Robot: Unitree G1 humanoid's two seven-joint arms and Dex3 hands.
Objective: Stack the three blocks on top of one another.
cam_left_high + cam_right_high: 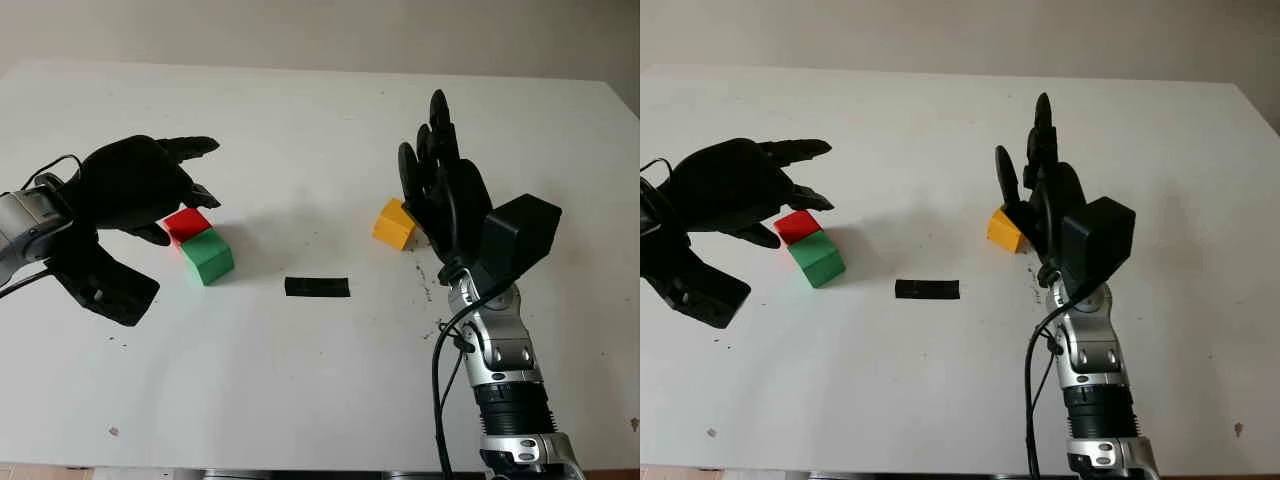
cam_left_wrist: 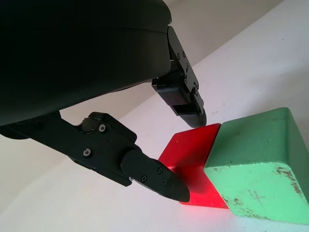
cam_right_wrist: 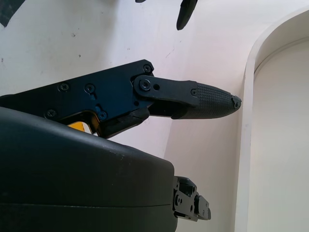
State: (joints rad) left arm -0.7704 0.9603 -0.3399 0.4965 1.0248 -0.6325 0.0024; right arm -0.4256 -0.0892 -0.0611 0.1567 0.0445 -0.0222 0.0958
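**A:** Nothing is stacked yet. What should the nearest hand do first?

**B:** I'd judge the left hand [image 1: 140, 190] has the step. It hovers over the red block [image 1: 186, 224], holding nothing, fingers uncurled. To do it well, it should drop straight down and close on the two free sides of the red block, because the green block [image 1: 208, 256] sits touching it at about five o'clock and a slanted approach would likely nudge both.

**A:** Where is the red block relative to that hand?

**B:** Just under the fingertips [image 2: 159, 176], toward four o'clock of the palm. The wrist view shows one finger on each side of it, neither touching.

**A:** And past that?

**B:** A small black strip [image 1: 317, 287] lies on the white table [image 1: 300, 400] at three o'clock of the green block, well apart. Farther out, the right hand [image 1: 440, 190] stands upright and released, grasping nothing. The yellow block [image 1: 394, 224] sits at its nine o'clock, just beside the palm; I cannot tell whether they touch.

**A:** So yellow waits?

**B:** Likely. Lift red cleanly, and keep green square as the base.
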